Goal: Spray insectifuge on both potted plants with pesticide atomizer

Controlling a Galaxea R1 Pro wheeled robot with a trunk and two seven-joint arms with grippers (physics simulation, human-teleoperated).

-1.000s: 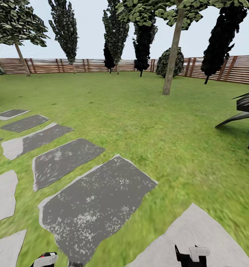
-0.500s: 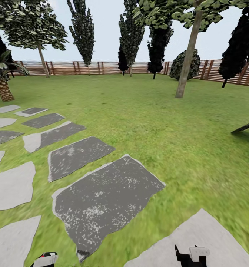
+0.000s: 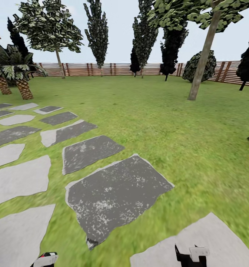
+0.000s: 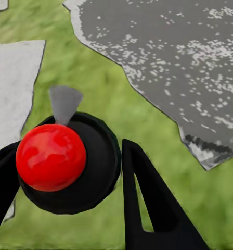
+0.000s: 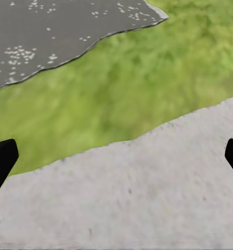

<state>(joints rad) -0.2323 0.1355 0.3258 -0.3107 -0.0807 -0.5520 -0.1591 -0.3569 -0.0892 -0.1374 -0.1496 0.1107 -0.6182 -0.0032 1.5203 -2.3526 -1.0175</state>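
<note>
Panning left, the head camera has brought palm trees [image 3: 13,76] into sight. Left gripper [image 4: 69,172] clamps the pesticide atomizer [image 4: 62,161], red spot up, over lawn [image 3: 169,122] beside a dark stone slab [image 3: 117,194]. Right gripper [image 5: 116,156] hangs spread wide above a pale slab [image 5: 137,192].

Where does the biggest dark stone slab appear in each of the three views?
Head view: the dark slab lies in the lower middle, just ahead of the robot.
Left wrist view: it lies beyond the held spray bottle, with grass between them.
Right wrist view: its edge lies across a grass strip from the pale slab.
Shared landmark: the grass along the slab's near edge.
</note>
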